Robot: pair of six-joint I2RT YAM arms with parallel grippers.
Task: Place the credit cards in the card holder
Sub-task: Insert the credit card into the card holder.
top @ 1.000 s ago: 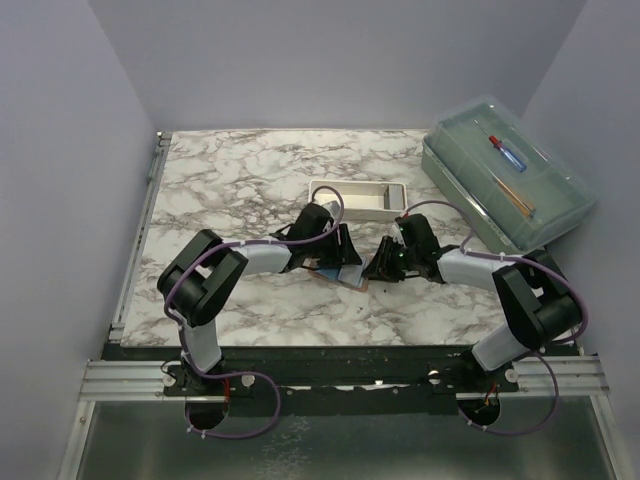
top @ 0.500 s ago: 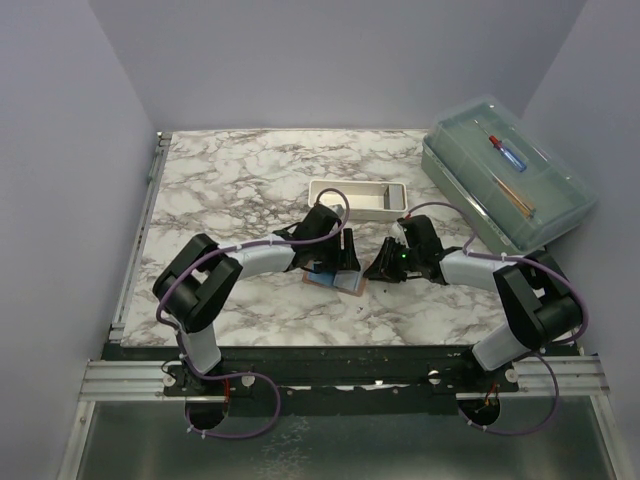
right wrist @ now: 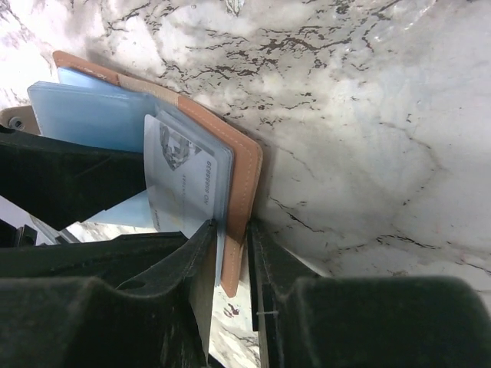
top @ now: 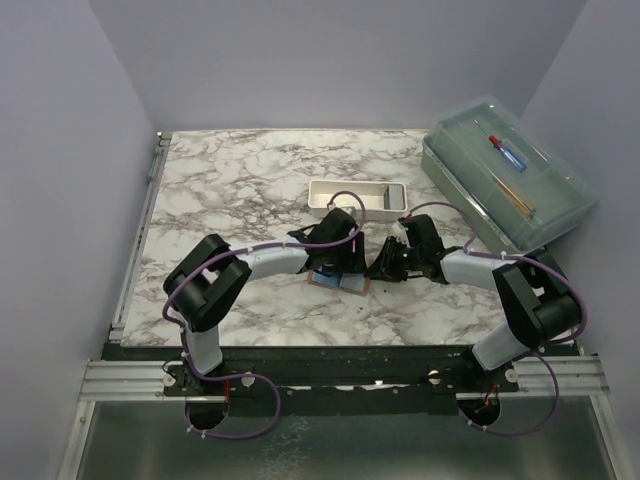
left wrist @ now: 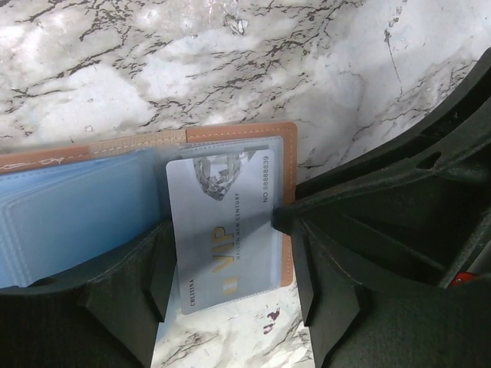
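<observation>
The card holder (top: pixel 338 283) lies open on the marble, tan rim (left wrist: pixel 230 132) up, with blue sleeves (left wrist: pixel 77 215) on its left half. A whitish credit card (left wrist: pixel 222 230) marked VIP sits partly inside the right sleeve, its near end about level with the holder's near edge. My left gripper (left wrist: pixel 224 249) is open, one finger on each side of that card. My right gripper (right wrist: pixel 232 230) is shut on the holder's tan right edge (right wrist: pixel 244 172), pinching leather and clear sleeve together. The same card (right wrist: pixel 180 172) shows in the right wrist view. In the top view both grippers (top: pixel 342 262) (top: pixel 380 268) meet over the holder.
A white rectangular tray (top: pixel 357 198) stands just behind the grippers. A large clear lidded box (top: pixel 505 170) with a red and blue tool inside sits at the back right. Grey walls close in the table on three sides.
My left gripper has turned a little over the card holder and its jaws have widened. The right jaws have narrowed onto the holder's edge. The holder has shifted slightly.
</observation>
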